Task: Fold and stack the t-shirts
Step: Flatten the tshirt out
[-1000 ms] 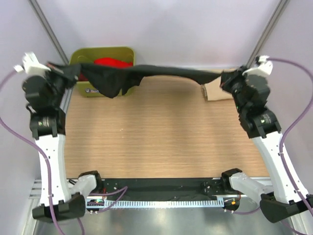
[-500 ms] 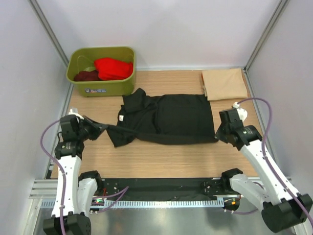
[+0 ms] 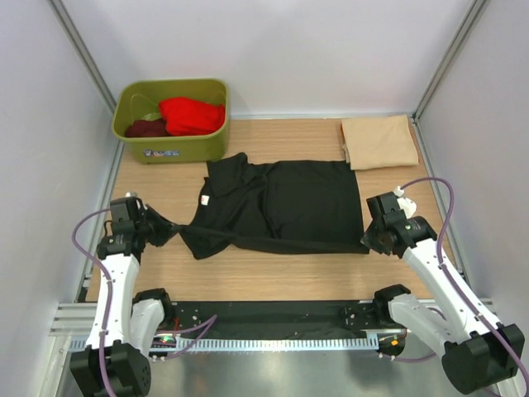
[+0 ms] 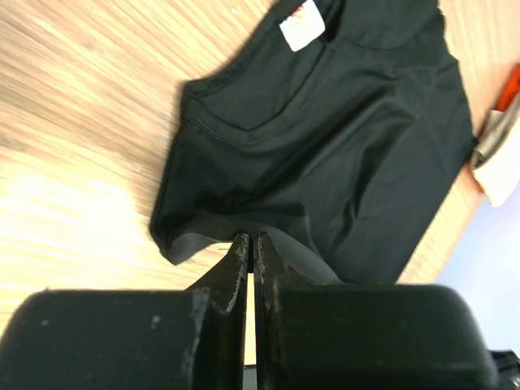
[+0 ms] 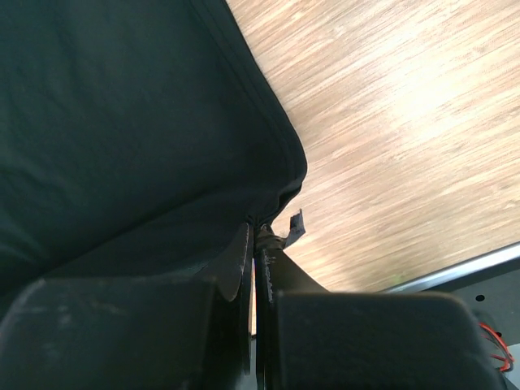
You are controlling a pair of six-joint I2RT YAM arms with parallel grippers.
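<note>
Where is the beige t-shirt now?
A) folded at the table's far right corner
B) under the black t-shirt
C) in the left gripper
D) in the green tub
A: the beige t-shirt lies folded on the table, far right corner, not under the black t-shirt.

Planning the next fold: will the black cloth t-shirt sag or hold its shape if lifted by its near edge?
Probably sags: the black cloth t-shirt lies rumpled, bunched near its collar. Likely light: the left pincer and right pincer each pinch only thin hem.
</note>
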